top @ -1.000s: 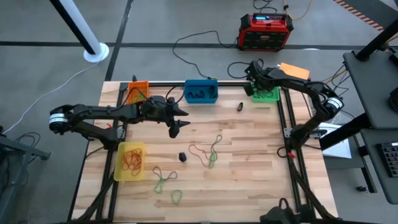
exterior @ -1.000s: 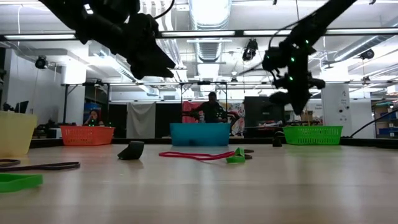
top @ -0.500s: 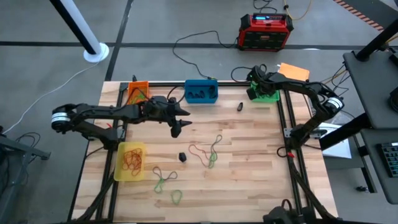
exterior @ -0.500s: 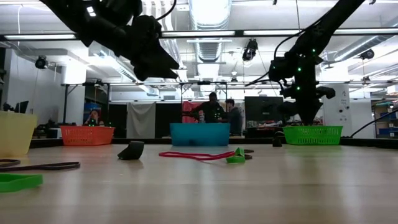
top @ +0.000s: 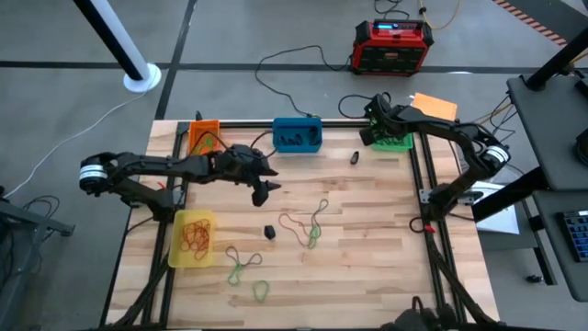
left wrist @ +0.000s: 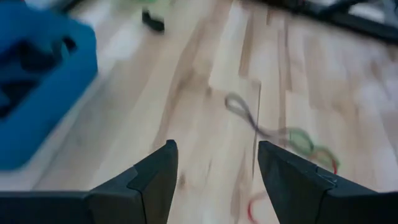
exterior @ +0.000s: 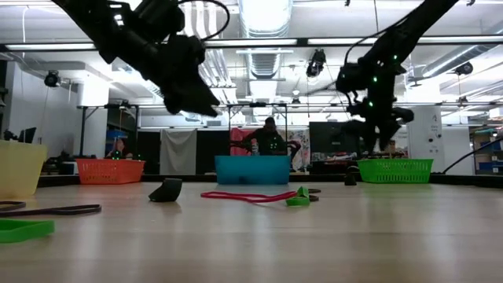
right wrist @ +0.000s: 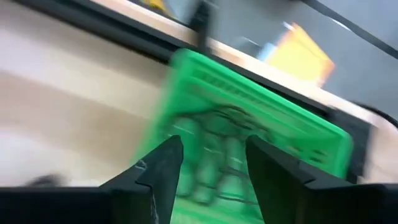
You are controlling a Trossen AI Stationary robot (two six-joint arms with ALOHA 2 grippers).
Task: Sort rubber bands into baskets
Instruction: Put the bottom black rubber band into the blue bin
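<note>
Four baskets stand on the table: orange (top: 204,136), blue (top: 298,134), green (top: 393,140) and yellow (top: 194,237). Loose rubber bands lie on the wood: a red-brown and green tangle (top: 308,223), green and tan loops (top: 243,265), and one green loop (top: 262,291). My left gripper (top: 262,191) hangs open above the table's middle, short of the tangle (left wrist: 273,134), with the blue basket (left wrist: 37,93) beside it. My right gripper (top: 375,119) hovers open over the green basket (right wrist: 249,149), with nothing between its fingers. Dark bands lie inside that basket.
Two small black pieces lie on the table, one near the tangle (top: 270,232) and one between the blue and green baskets (top: 354,157). A red-and-black power box (top: 393,46) and cables sit on the floor beyond the far edge. People stand in the room behind (exterior: 269,137).
My left gripper has tipped a little further down over the table's middle. My right gripper has shifted slightly above the green basket.
</note>
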